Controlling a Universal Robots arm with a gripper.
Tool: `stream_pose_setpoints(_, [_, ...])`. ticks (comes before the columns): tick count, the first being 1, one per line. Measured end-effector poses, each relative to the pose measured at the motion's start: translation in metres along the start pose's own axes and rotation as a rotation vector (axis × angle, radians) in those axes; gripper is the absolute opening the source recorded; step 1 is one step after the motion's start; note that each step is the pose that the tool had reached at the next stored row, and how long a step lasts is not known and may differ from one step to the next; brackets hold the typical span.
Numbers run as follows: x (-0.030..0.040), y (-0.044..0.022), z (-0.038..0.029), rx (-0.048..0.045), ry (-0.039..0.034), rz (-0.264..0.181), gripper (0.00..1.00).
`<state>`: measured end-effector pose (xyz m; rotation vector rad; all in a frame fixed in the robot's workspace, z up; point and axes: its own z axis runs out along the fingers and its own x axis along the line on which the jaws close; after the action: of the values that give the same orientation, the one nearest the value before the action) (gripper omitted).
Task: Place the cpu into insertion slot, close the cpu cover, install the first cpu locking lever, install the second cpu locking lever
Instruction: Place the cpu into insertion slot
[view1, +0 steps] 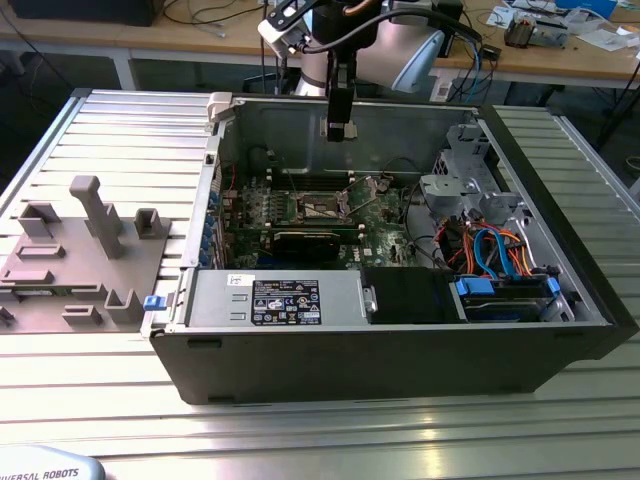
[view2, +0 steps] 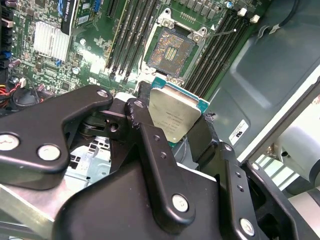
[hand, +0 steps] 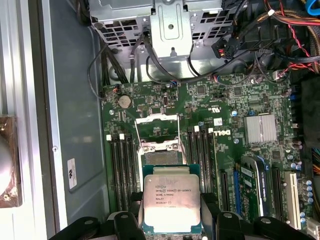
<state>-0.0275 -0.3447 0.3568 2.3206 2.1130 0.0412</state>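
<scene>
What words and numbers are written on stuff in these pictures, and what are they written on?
The cpu, held in the hand: lines of small print on its metal top; I leave them unread.
Motherboard: "DELL" in white lettering; the rest too small to read surely.
Black label on the grey box: too small to read.
White sticker on the case wall: too small to read.

Clear air above the insertion slot (view2: 170, 47); raised cpu cover (hand: 159, 145) at its edge (memory slots (view2: 130, 35) alongside)
</scene>
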Motion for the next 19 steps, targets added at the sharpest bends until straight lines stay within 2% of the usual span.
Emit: stream_pose_setpoints(19, [0.0, 0.0, 0.0, -0.0002, -0.0002, 0.013, 0.54])
